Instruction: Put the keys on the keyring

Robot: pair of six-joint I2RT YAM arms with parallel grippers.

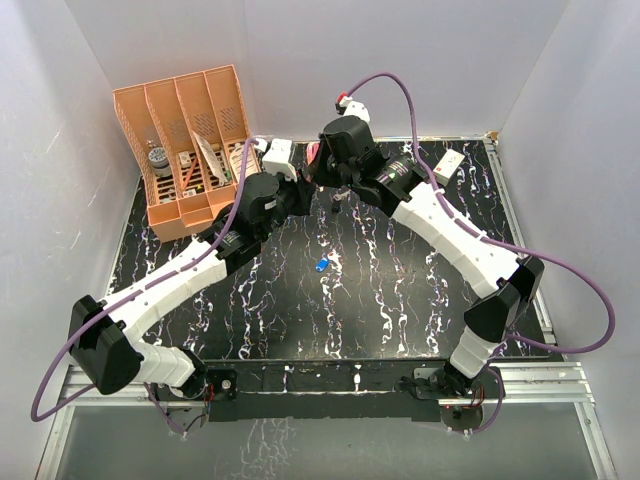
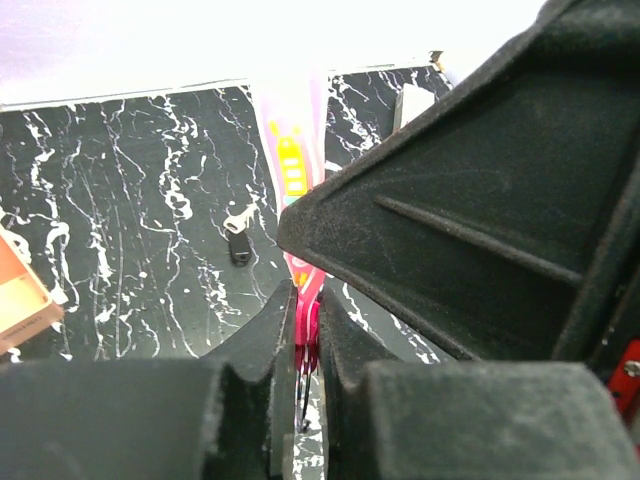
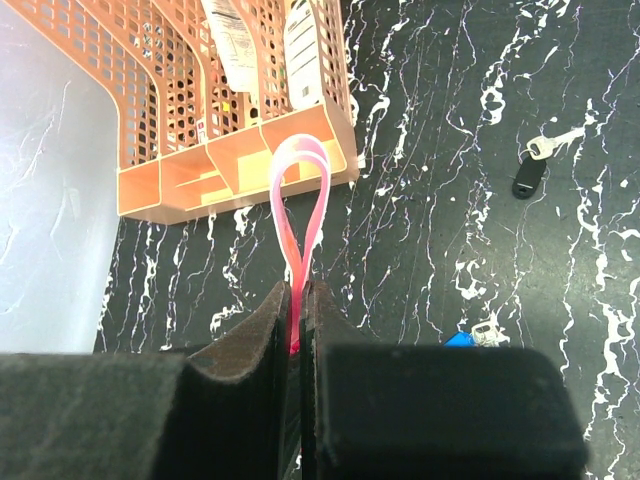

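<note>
Top external: left gripper [image 1: 300,185] and right gripper [image 1: 322,178] meet tip to tip at the far middle of the table [image 1: 400,300]. I cannot make out the keyring between them here. The blue key [image 1: 321,264] lies alone on the table, well apart on the near side.

Left wrist: the keyring [image 2: 296,165], a pink strap, runs up out of the narrow slot of the left gripper [image 2: 305,300]. Its fingers [image 2: 262,335] are clenched on the strap's lower end. The right gripper's body fills the right side, just beside the strap. The black key [image 2: 240,245] lies on the table to the left, apart.

Right wrist: the right gripper [image 3: 298,292] is clamped on the keyring [image 3: 300,200], whose loop stands clear above the tips, in front of the orange organizer [image 3: 200,150]. The black key [image 3: 527,175] lies far right. The blue key [image 3: 460,339] peeks over the right finger.
</note>
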